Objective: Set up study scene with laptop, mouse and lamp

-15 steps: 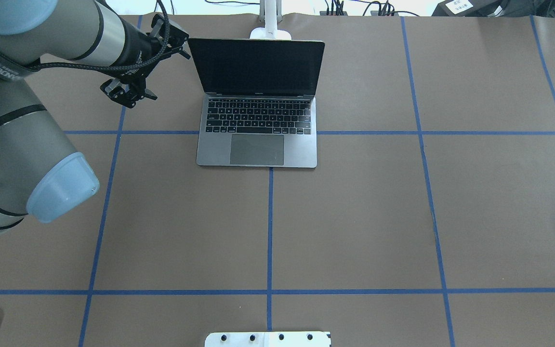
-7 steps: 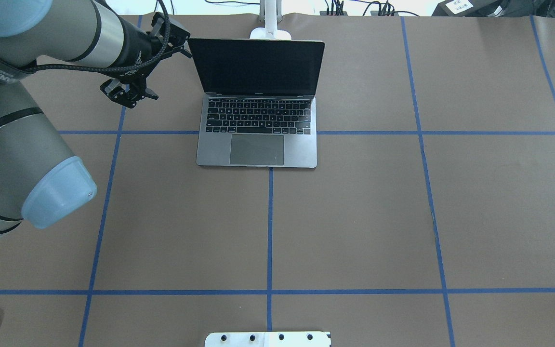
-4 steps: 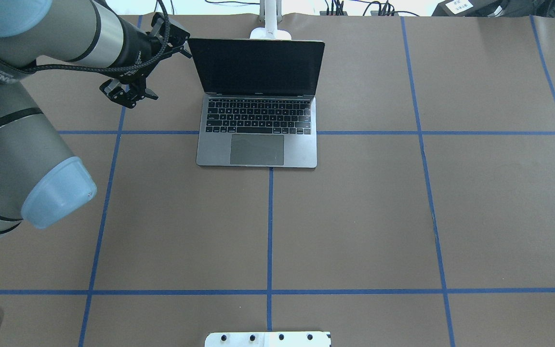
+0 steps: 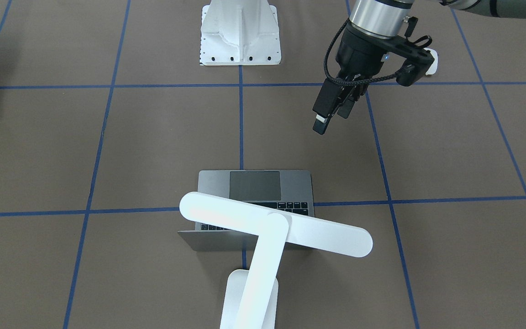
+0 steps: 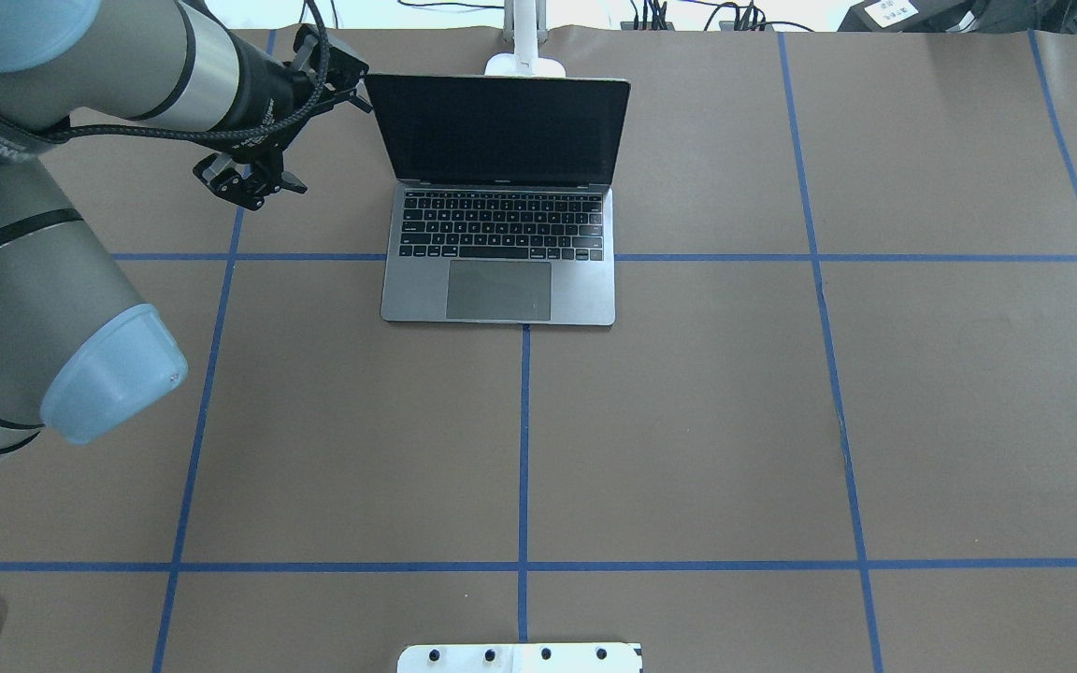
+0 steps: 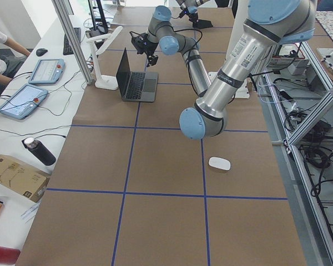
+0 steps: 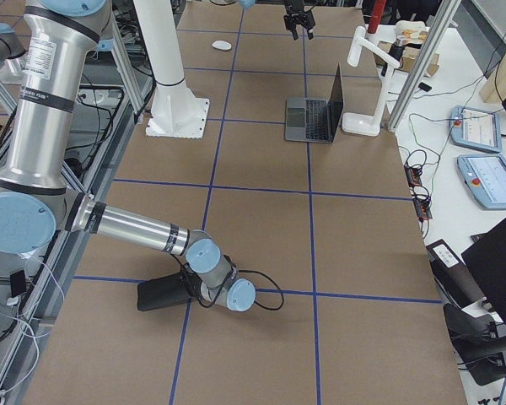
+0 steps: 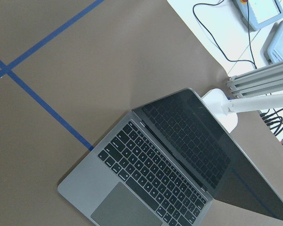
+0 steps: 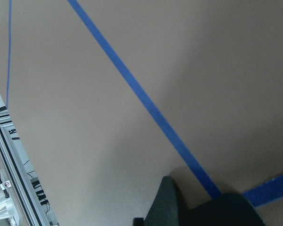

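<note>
Left claw (image 5: 260,190) released and empty, hovering beside the open slim space-grey metal laptop (image 5: 501,280). Right claw (image 7: 194,288), low at flat black mat (image 7: 156,295): closing, nearly shut.

table (image 5: 707,421): brown cover, blue tape grid (image 5: 523,439) | side bench (image 6: 11,145): white

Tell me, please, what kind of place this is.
Most likely a robotics laboratory: an industrial robot arm reaches over a table marked with a blue tape grid, and control tablets lie beside it.
</note>
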Controlling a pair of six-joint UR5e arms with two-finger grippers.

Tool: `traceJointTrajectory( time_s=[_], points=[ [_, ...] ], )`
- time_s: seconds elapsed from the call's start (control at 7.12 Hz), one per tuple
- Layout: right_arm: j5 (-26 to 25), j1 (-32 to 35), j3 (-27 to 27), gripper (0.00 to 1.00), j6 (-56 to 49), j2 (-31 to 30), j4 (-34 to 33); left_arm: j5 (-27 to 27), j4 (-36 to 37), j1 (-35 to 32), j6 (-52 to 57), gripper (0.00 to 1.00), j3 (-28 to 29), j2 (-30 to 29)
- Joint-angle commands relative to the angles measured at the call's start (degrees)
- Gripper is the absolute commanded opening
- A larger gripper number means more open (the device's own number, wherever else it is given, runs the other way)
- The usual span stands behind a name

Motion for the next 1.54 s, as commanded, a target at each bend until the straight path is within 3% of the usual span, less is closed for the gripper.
traceJointTrajectory(
  time_s=[0.0, 0.42, 0.98, 1.12, 1.4],
  points=[
    [0.76, 0.09, 1.88, 0.0, -0.03, -0.06, -2.99, 0.0, 0.0, 0.0, -0.17, 0.99, -0.2, -0.09],
    [1.03, 1.05, 11.62, 0.0, -0.03, 0.99, -15.1, -0.09, -0.09, 0.0, -0.26, 0.99, -0.38, 0.0],
    [1.56, 6.76, 10.69, 0.0, 0.76, 22.57, -41.81, -0.18, -0.09, 0.44, -0.26, 0.99, -0.21, 0.17],
    [6.0, 6.77, 9.64, 0.0, 2.76, 25.31, -43.08, -0.18, -0.09, 0.44, -0.18, 0.99, -0.21, 0.35],
    [9.02, 6.51, 9.28, 0.0, 14.06, 31.47, -42.56, -0.18, -0.09, 0.44, -0.17, 0.99, 0.06, 0.61]
  ],
)
